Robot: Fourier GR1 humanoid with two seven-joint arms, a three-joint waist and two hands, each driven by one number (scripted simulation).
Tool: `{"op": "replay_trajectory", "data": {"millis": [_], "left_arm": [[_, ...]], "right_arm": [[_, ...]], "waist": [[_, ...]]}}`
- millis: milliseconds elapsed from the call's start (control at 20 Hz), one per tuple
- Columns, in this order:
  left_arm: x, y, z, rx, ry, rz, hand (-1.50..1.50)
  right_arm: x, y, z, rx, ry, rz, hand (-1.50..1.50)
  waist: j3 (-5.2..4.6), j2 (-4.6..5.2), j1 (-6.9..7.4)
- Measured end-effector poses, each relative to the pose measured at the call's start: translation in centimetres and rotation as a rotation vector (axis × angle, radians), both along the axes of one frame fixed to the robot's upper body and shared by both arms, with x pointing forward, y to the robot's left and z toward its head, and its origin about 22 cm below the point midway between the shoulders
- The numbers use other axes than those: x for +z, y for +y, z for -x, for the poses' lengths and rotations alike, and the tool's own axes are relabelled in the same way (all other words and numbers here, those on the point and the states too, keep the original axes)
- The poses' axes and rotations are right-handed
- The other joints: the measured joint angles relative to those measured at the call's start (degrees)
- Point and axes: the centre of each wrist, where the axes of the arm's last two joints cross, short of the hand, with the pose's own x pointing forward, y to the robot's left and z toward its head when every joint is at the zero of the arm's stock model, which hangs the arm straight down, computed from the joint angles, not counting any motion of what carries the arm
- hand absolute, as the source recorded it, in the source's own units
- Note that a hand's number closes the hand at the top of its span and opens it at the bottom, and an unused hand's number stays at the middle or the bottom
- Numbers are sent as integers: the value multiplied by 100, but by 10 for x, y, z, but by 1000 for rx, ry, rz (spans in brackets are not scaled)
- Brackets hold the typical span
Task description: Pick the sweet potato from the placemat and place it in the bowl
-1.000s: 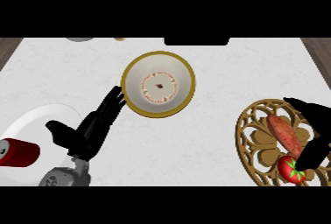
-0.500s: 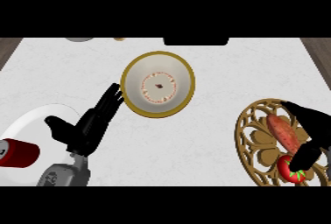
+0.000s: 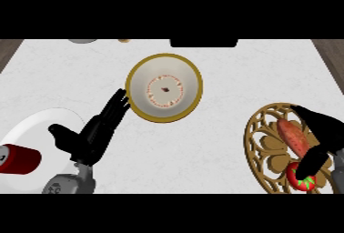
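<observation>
The sweet potato (image 3: 293, 135), a reddish-orange oblong, lies on the round gold lattice placemat (image 3: 263, 142) at the right edge. My right hand (image 3: 324, 133) arches over it, fingers on its far side and thumb (image 3: 309, 162) on its near side, still open. The bowl (image 3: 164, 87), white with a gold rim, stands at the centre back. My left hand (image 3: 91, 132) rests open to the left of the bowl, fingers straight and pointing toward the bowl's rim, holding nothing.
A red tomato (image 3: 301, 176) sits on the placemat just in front of the sweet potato, under my thumb. A white plate (image 3: 35, 132) with a red can (image 3: 17, 159) lies at the lower left. Small objects sit at the counter's far edge.
My right hand has come further over the sweet potato, with fingers and thumb still open. My left hand has stayed in place.
</observation>
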Motion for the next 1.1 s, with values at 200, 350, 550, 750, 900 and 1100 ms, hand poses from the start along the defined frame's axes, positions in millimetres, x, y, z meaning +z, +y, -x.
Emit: {"op": "replay_trajectory", "data": {"millis": [200,350,550,750,900,1100], "left_arm": [[-2,-1,-4,2,7,3,0],[4,1,-2,-1,1,2,0],[6,3,-2,2,-1,-4,0],[6,-2,-4,-1,-4,1,0],[4,1,-6,4,-5,1,0],[3,4,-5,0,-7,0,0]], "right_arm": [[-16,-3,0,-1,-11,-14,-150],[-22,-4,1,13,-31,-34,150],[-25,-4,-4,59,-70,-37,150],[-32,-5,-5,95,-94,-35,150],[-36,-4,-10,117,-101,-31,150],[-39,6,-12,138,-122,-8,150]], "waist": [[-15,-8,0],[-22,-14,4],[-16,-10,9],[-18,-10,6],[-16,-9,7],[-19,-11,6]]}}
